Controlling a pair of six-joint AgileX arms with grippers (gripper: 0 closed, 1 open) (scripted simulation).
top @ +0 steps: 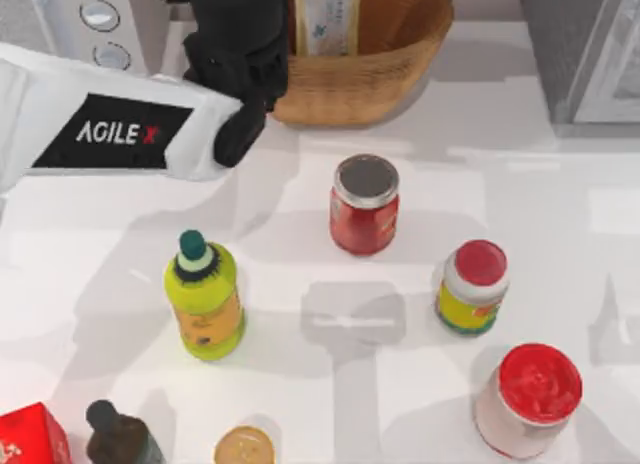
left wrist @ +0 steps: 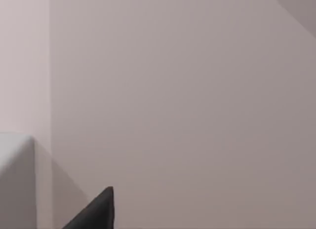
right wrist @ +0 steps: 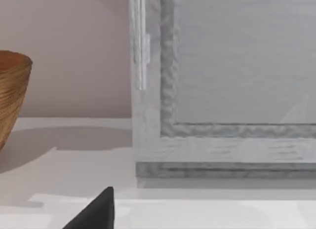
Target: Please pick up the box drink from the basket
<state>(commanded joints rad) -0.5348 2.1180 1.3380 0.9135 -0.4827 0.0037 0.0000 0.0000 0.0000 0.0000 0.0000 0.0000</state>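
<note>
The box drink (top: 325,22), a yellowish-tan carton with a pale label, stands upright inside the light brown wicker basket (top: 375,79) at the back of the table. My left gripper (top: 240,29) is a black mass beside the basket's left rim, just left of the carton, and its arm reaches in from the left. The left wrist view faces a bare wall, with one dark fingertip (left wrist: 98,211) at the frame's edge and nothing against it. In the right wrist view, one dark fingertip (right wrist: 96,214) of my parked right gripper shows, with the basket (right wrist: 12,91) farther off.
A red jar (top: 365,204), a yellow-green bottle (top: 205,299), a red-lidded yellow jar (top: 473,284) and a red-lidded white tub (top: 530,399) stand mid-table. A red box (top: 30,439), a dark bottle (top: 115,434) and a gold lid (top: 243,447) line the front. Grey appliances (top: 585,54) (top: 100,29) flank the basket.
</note>
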